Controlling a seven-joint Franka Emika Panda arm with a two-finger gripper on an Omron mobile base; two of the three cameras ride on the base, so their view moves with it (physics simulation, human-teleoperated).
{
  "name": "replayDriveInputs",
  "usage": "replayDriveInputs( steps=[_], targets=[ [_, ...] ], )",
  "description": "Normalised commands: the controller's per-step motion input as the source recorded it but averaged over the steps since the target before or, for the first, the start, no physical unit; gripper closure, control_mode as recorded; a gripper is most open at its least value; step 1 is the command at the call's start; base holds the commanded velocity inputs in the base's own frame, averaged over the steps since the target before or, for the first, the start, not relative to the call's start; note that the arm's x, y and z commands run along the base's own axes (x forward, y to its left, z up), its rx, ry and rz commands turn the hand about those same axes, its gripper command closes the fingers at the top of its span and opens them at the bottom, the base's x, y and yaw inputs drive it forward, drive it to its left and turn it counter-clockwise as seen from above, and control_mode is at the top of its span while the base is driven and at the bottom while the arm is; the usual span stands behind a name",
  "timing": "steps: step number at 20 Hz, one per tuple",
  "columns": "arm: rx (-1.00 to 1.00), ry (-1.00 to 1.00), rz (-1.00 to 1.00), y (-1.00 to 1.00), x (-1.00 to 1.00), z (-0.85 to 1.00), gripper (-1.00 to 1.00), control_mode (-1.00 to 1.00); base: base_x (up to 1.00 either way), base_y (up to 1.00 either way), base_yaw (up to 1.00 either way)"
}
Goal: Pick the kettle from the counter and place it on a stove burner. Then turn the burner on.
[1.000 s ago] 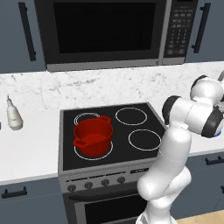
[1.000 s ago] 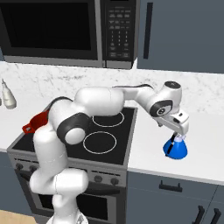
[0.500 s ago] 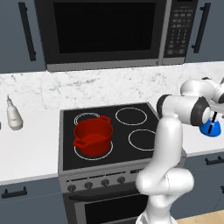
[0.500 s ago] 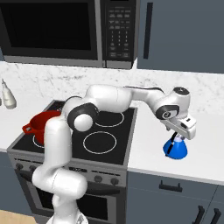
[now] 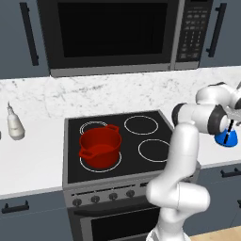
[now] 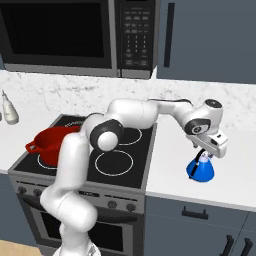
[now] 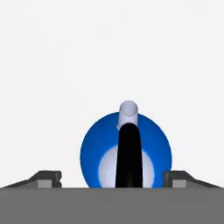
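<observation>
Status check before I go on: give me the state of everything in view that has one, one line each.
kettle: upright on the counter, right of the stove, not lifted.
gripper: open, straddling the kettle's black handle.
red pot: upright, uncovered, on the front-left burner.
stove burner: bare, no glow.
microwave: door shut.
white bottle: standing on the counter left of the stove.

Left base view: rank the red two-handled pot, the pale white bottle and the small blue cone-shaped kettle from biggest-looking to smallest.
1. Red two-handled pot, clearly largest.
2. Pale white narrow-necked bottle.
3. Small blue cone-shaped kettle, though the arm hides part of it, so its ranking against the bottle is unsure.
</observation>
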Motion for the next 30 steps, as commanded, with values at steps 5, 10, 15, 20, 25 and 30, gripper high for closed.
replayDriveInputs(
  steps=[5, 10, 15, 20, 25, 30],
  targets=[
    [0.0, 0.02, 0.0, 0.0, 0.01, 0.0, 1.0, -1.0, 0.0, 0.0, 0.0],
    [0.0, 0.03, 0.0, 0.0, -0.04, 0.01, 1.0, -1.0, 0.0, 0.0, 0.0],
    [0.01, 0.0, 0.0, 0.09, -0.33, 0.32, 1.0, -1.0, 0.0, 0.0, 0.0],
    [0.0, -0.02, 0.01, 0.65, -0.5, 0.53, 1.0, -1.0, 0.0, 0.0, 0.0],
    [0.0, -0.01, 0.01, 0.97, -0.39, 0.3, 1.0, -1.0, 0.0, 0.0, 0.0],
    [0.0, -0.13, 0.0, 1.0, -0.1, 0.18, 1.0, -1.0, 0.0, 0.0, 0.0]
  ],
)
